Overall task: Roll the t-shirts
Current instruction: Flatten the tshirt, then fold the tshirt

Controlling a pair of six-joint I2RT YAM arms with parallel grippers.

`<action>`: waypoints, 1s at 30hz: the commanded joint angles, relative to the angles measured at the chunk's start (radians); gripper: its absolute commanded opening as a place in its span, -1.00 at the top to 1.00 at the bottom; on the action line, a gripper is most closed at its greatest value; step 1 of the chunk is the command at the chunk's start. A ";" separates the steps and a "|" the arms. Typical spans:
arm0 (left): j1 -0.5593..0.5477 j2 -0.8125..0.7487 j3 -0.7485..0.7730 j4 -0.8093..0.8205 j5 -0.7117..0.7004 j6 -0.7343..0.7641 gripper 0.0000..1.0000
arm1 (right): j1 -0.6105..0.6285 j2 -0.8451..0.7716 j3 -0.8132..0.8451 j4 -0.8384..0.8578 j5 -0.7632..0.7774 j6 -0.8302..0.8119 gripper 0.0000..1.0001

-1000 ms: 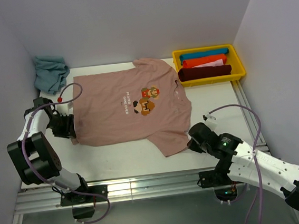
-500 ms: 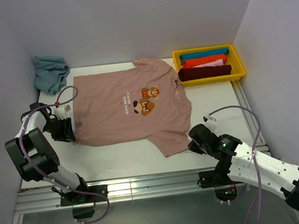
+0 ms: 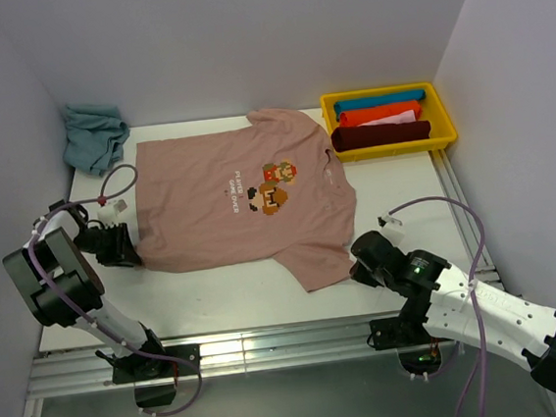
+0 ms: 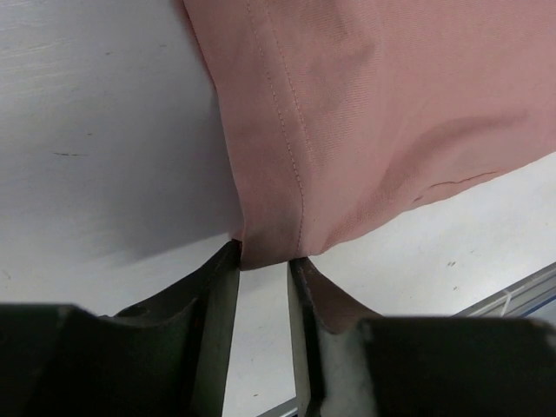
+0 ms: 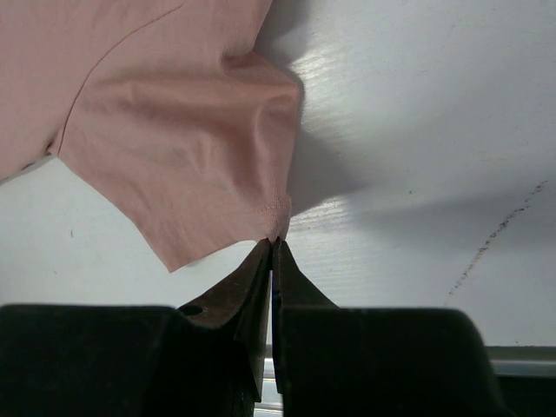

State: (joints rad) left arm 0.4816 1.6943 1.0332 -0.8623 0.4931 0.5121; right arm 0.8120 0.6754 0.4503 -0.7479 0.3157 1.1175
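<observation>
A dusty pink t-shirt [image 3: 237, 193] with a small orange-brown chest print lies flat, print up, across the white table. My left gripper [image 3: 127, 251] is low at its bottom left hem corner. In the left wrist view that corner of the pink t-shirt [image 4: 365, 113] is bunched between the tips of my left gripper [image 4: 265, 261], touching both fingers. My right gripper [image 3: 355, 264] sits at the near sleeve. In the right wrist view my right gripper [image 5: 274, 243] is shut, pinching the sleeve hem of the pink t-shirt [image 5: 174, 165].
A crumpled blue-grey t-shirt [image 3: 94, 136] lies in the far left corner. A yellow bin [image 3: 396, 150] at the far right holds several rolled shirts, a maroon one [image 3: 381, 135] nearest. White walls enclose three sides. A metal rail runs along the near edge.
My left gripper has stayed at the hem corner and its jaws have narrowed on it. The right arm has stayed put.
</observation>
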 commanded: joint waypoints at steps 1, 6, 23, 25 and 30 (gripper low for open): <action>0.014 0.002 0.010 -0.015 0.065 0.042 0.37 | 0.004 0.001 -0.007 0.012 0.040 0.002 0.85; 0.020 0.004 0.041 -0.075 0.078 0.072 0.75 | 0.003 0.010 -0.002 0.012 0.040 -0.001 0.85; 0.031 0.091 0.168 -0.267 -0.071 0.249 0.99 | 0.003 -0.034 0.024 -0.065 0.066 0.011 0.84; 0.029 0.108 0.172 -0.283 -0.090 0.267 0.99 | 0.001 -0.040 0.028 -0.073 0.065 0.015 0.84; 0.029 0.125 0.156 -0.288 -0.105 0.298 0.80 | 0.001 -0.068 0.041 -0.094 0.060 0.018 0.85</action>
State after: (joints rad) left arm 0.5053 1.8168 1.1786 -1.1114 0.4149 0.7490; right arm 0.8120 0.6312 0.4519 -0.8093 0.3405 1.1252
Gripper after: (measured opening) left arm 0.081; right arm 0.078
